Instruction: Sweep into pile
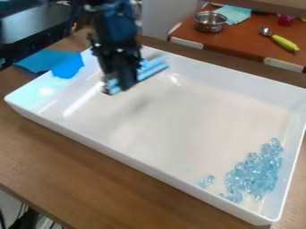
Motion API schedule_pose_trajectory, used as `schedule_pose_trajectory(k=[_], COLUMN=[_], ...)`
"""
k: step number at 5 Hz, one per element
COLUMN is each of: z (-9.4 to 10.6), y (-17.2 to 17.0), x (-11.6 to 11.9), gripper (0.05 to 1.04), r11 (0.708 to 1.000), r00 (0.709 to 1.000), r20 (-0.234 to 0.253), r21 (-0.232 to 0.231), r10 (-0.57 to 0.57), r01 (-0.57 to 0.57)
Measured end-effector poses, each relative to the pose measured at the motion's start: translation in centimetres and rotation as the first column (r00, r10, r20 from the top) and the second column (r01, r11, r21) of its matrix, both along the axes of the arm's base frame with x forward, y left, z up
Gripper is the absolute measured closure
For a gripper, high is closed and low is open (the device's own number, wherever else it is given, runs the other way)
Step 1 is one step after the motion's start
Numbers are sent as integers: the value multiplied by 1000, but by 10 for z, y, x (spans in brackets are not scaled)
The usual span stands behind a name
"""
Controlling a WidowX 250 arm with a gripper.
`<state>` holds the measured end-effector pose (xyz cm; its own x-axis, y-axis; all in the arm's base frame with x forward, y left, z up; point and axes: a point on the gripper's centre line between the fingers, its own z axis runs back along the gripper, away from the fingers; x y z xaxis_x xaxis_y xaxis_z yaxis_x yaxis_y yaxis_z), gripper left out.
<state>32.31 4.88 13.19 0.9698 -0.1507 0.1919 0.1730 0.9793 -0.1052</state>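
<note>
The black gripper point(122, 80) hangs above the upper left part of the white tray point(137, 165), well away from the beads. Light blue strips point(153, 67) show at its lower end, stretching to the right; I cannot tell whether they are part of it or something held. Clear light-blue beads point(254, 174) lie heaped in an uneven band in the tray's lower right corner. A small cluster of beads point(206, 180) lies slightly apart, left of the heap near the front wall.
The tray's raised walls enclose the work area on a brown wooden table point(78, 179). Blue sheet material point(67, 66) overlaps the tray's upper left rim. Behind, another table holds a metal pot point(210, 21), a teal cloth point(232, 14) and a spoon with a yellow-green handle point(284, 43).
</note>
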Motion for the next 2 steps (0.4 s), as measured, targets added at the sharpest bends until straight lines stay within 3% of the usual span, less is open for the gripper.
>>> schedule_pose_trajectory(k=[1, 2], z=[-15, -25], y=[39, 50], x=[3, 3], gripper=[643, 328], r11=[998, 993], r00=[999, 998], r20=[20, 32], r21=[42, 110], r10=[39, 49], r01=[-40, -52])
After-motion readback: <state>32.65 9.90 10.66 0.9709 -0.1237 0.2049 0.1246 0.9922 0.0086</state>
